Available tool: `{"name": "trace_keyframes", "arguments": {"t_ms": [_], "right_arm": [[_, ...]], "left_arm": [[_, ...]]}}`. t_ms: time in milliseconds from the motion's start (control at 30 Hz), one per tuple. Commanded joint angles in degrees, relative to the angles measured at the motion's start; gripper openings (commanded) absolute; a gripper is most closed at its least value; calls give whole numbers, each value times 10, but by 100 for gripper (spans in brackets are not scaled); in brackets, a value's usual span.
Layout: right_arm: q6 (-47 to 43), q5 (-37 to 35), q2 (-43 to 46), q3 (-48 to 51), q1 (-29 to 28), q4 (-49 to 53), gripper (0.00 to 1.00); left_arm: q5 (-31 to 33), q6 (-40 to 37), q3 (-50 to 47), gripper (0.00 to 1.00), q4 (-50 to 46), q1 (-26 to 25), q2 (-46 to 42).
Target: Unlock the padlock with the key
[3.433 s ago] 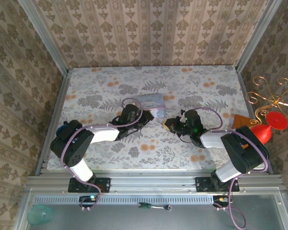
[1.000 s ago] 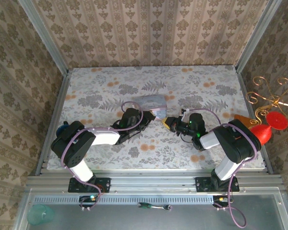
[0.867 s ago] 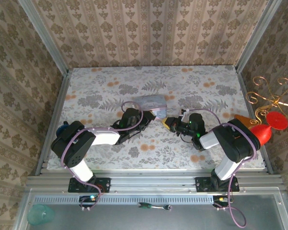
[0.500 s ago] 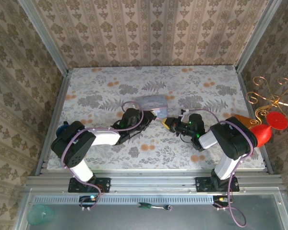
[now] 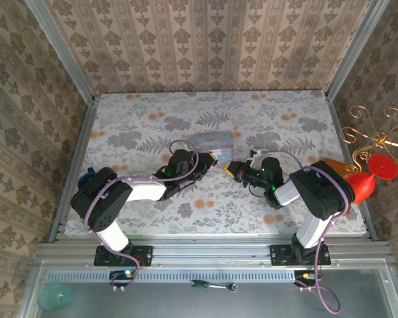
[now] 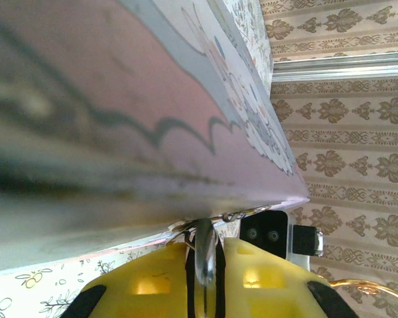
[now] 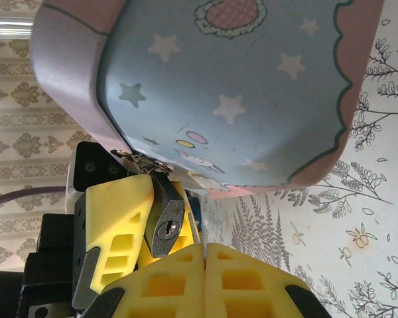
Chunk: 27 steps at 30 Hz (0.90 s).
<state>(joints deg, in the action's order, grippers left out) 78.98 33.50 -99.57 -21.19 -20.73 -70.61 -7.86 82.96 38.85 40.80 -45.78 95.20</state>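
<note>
Left pincer (image 6: 205,248) of mine is clamped on the padlock (image 7: 164,222). It holds the lock at the corner of the pastel tin (image 7: 239,99), top end against the tin's small metal loops and keyhole (image 7: 164,230) turned toward my other side. My right pincer (image 7: 205,250) sits just beside the lock with its pads pressed together. I cannot make out the key between them for certain.

As I judge it, the step is seating the key. I should keep the left grip firm so the lock cannot swing, line the blade up with the slot, push straight in, and turn only once it is fully home.

By count: two pincers, one padlock, one keyhole, one tin on the tabletop (image 7: 358,218).
</note>
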Motion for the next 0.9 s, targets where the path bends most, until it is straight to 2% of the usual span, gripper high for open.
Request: {"name": "trace_keyframes", "arguments": {"t_ms": [0, 867], "right_arm": [[12, 10, -13, 9, 4, -33, 0], [-7, -3, 53, 40, 9, -30, 0]], "left_arm": [[-19, 9, 12, 0, 52, -5, 3], [-28, 2, 18, 0, 57, -3, 8]]}}
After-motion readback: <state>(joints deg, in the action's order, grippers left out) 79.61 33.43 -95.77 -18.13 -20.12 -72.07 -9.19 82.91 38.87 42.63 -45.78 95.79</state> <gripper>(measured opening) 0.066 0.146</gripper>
